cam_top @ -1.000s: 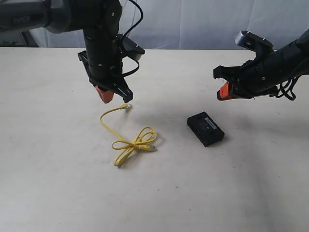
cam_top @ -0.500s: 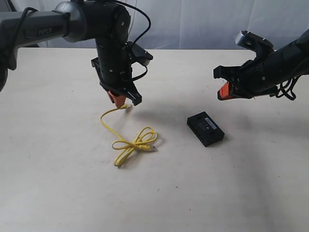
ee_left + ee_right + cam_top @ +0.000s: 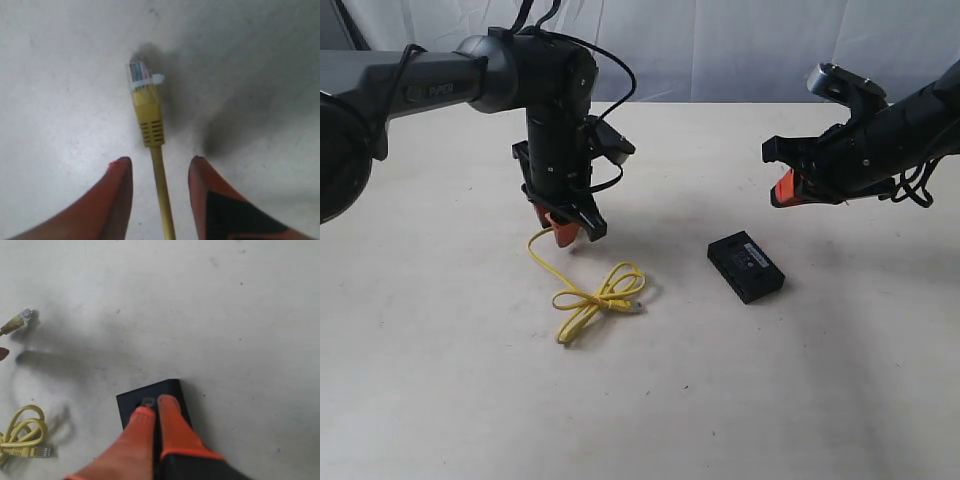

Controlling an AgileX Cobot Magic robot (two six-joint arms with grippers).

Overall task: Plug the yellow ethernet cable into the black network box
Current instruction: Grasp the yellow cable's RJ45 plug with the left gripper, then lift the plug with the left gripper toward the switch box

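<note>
Left claw (image 3: 159, 161) open astride the yellow ethernet cable (image 3: 163, 200) just behind its plug (image 3: 138, 74); I should close squarely on the boot (image 3: 150, 117), leaving the plug exposed.

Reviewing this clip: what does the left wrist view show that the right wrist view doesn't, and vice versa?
Only the left wrist view: the left gripper, open, straddling the yellow ethernet cable just behind its plug. Only the right wrist view: the black network box, the shut right gripper and the cable's coiled loops. Both: that plug end lying on the pale table.
</note>
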